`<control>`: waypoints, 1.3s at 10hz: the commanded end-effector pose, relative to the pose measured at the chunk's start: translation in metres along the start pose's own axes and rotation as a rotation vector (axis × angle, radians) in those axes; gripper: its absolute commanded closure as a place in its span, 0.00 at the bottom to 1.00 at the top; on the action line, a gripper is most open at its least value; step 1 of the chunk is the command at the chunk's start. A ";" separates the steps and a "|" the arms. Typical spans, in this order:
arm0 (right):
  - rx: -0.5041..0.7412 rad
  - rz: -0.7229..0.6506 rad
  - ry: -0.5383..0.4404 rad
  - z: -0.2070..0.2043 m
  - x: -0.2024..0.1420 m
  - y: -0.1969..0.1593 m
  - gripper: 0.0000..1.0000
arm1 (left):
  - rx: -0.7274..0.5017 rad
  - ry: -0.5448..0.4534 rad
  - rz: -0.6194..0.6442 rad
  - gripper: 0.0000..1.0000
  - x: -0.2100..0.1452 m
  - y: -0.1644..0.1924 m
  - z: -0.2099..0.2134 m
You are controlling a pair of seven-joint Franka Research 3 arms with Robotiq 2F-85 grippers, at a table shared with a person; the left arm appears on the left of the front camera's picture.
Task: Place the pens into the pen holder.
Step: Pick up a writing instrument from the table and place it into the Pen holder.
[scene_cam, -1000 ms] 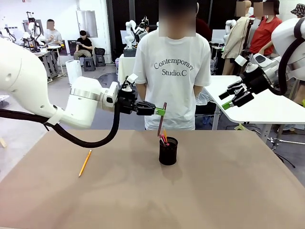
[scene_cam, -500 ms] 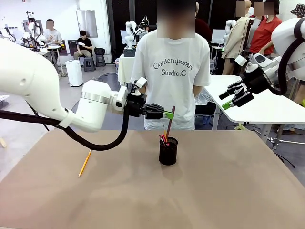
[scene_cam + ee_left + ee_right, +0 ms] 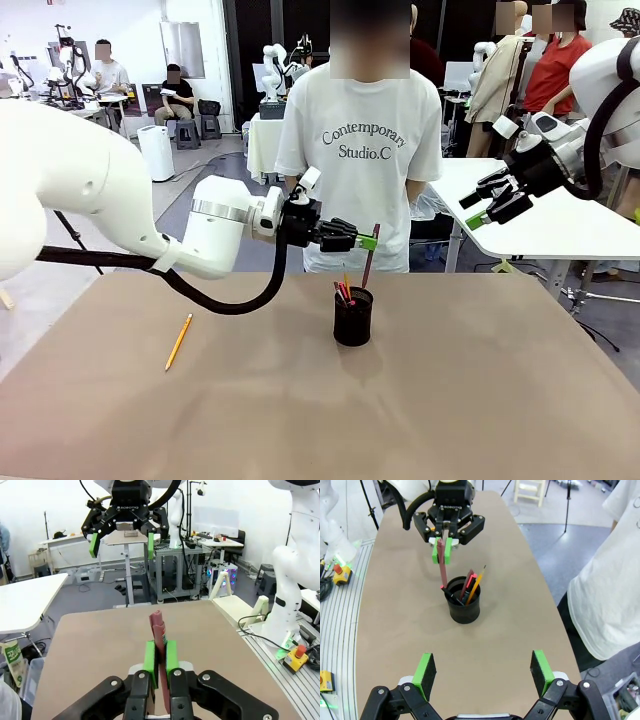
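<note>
"Contemporary Studio.C" on shirt [image 3: 362, 190]; "ROBOTIQ" on left end effector [image 3: 443, 555], clamped on slim reddish-brown pen [image 3: 441, 572] at rim of black mesh pen holder [image 3: 464, 611]; right end effector [image 3: 474, 208] apart.

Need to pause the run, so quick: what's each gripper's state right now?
Left gripper: shut on the reddish-brown pen.
Right gripper: open, holding nothing.
</note>
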State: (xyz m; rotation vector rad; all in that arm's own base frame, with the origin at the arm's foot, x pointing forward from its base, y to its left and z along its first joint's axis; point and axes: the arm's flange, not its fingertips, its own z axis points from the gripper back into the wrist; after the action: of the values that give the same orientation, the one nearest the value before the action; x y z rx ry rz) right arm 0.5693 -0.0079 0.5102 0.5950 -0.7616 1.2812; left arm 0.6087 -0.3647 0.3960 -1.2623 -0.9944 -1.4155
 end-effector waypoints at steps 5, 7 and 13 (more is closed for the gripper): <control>-0.003 0.004 0.000 0.001 0.002 0.000 0.00 | -0.012 0.037 -0.065 1.00 -0.028 0.019 -0.004; -0.003 0.004 0.000 0.001 0.002 0.000 0.00 | -0.022 0.034 -0.078 1.00 -0.038 0.025 -0.006; -0.003 0.004 0.000 0.001 0.002 0.000 0.00 | -0.004 0.037 -0.076 0.13 -0.049 0.031 -0.002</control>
State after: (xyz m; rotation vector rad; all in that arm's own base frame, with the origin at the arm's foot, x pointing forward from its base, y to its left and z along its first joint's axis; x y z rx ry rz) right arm 0.5692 -0.0079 0.5102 0.5950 -0.7616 1.2812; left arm 0.6394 -0.3697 0.3434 -1.2205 -1.0012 -1.4803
